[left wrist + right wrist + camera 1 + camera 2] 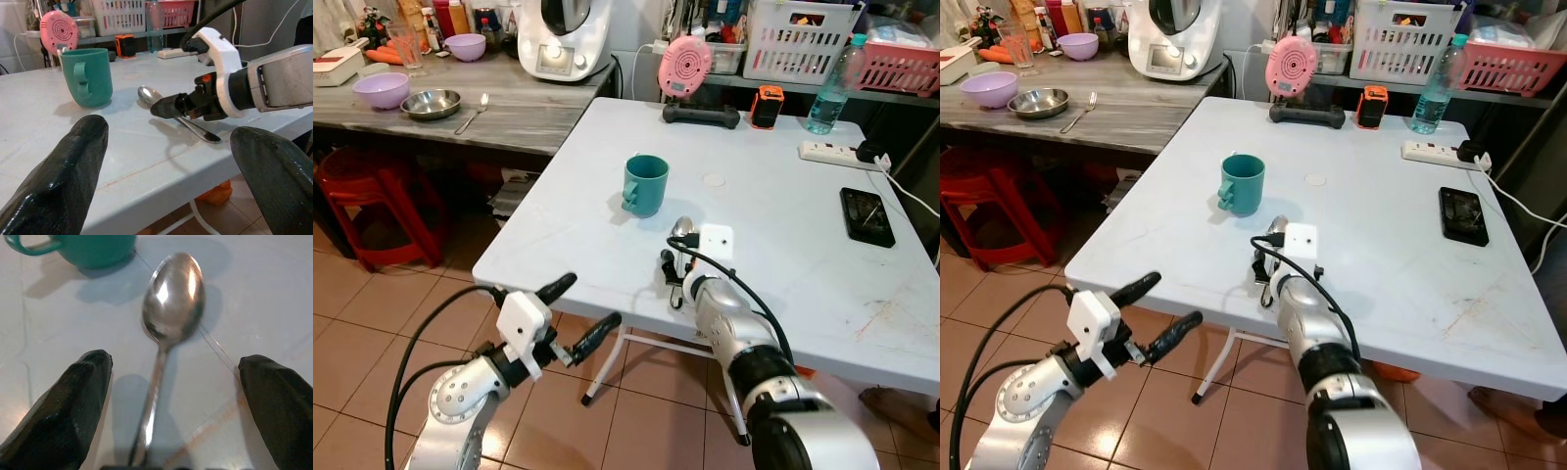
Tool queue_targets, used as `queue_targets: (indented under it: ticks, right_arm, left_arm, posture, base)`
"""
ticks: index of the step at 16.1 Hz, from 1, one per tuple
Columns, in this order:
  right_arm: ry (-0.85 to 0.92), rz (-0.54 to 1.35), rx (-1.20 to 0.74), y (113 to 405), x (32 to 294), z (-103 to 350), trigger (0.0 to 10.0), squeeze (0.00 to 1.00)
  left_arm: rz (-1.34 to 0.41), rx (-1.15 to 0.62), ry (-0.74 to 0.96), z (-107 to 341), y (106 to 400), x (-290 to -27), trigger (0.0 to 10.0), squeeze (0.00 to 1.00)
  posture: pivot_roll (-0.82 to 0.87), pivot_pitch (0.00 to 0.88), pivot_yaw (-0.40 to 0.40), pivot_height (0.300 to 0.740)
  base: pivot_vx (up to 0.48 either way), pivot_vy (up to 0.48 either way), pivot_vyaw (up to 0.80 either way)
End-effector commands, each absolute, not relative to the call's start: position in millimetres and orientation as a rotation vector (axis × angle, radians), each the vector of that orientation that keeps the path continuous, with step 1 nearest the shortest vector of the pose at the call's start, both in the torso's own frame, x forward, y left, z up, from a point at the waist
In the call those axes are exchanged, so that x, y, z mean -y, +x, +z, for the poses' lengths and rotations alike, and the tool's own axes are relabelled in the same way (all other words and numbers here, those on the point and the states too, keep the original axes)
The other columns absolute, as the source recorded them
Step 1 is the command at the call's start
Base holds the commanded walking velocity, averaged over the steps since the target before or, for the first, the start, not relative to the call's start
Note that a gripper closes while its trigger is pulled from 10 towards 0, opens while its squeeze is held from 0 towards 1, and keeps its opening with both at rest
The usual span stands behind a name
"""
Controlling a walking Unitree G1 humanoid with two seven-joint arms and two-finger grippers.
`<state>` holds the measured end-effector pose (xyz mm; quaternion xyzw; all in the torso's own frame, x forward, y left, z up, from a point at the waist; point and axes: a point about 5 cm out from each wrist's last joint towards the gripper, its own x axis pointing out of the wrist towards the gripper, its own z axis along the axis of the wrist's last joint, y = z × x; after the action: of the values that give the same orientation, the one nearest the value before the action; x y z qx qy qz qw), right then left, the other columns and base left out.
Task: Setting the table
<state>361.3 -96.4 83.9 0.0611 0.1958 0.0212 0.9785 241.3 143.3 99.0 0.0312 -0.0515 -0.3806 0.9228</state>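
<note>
A spoon (pixel 166 328) is lying flat on the white bench (pixel 783 245), its bowl pointing toward a teal mug (pixel 645 184) that is standing upright just beyond it. The right pincer (pixel 672 279) is hovering low over the handle end, its fingers (pixel 63 406) spread wide either side of the handle and gripping nothing. The left pincer (pixel 578 311) is hanging off the bench's near edge, also gaping and empty.

Judging by this, the spoon is being placed or released beside the mug. To finish well, the right pincer should be lifting straight up and back along the handle's line, so neither finger is nudging the spoon out of line or swinging it into the mug. If the spoon needs regripping instead, the fingers should be closing square across the handle, low against the bench, since the thin metal is likely sliding easily on this smooth top.
</note>
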Motion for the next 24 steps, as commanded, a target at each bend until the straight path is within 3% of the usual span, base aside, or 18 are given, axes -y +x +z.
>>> queue_targets:
  ticks: [1, 2, 3, 4, 24]
  right_arm:
    - [0.104, 0.061, -0.376, 366, 94, 92, 10.0, 0.0]
    - [0.087, 0.077, -0.376, 368, 92, 94, 5.5, 0.0]
    - [0.074, 0.081, -0.38, 369, 91, 94, 3.9, 0.0]
    - [0.069, 0.082, -0.383, 369, 91, 93, 0.3, 0.0]
    - [0.006, -0.008, -0.556, 340, 129, 39, 0.0, 0.0]
  left_arm:
    - [-0.797, 0.105, 0.071, 102, 241, -142, 10.0, 0.0]
    - [-0.802, 0.104, 0.069, 103, 240, -141, 10.0, 0.0]
    - [-0.803, 0.104, 0.068, 104, 240, -141, 10.0, 0.0]
    - [-0.803, 0.104, 0.067, 105, 240, -140, 10.0, 0.0]
    - [-0.872, 0.053, 0.075, 98, 240, -139, 10.0, 0.0]
  posture:
    - [0.03, 0.0, -0.012, 0.74]
    - [0.04, 0.0, -0.012, 0.74]
    - [0.04, 0.0, -0.012, 0.74]
    - [0.04, 0.0, -0.012, 0.74]
    - [0.03, 0.0, -0.004, 0.74]
  base:
    - [0.0, 0.0, 0.0]
    - [0.0, 0.0, 0.0]
    - [0.0, 0.0, 0.0]
    - [0.0, 0.0, 0.0]
    - [0.0, 0.0, 0.0]
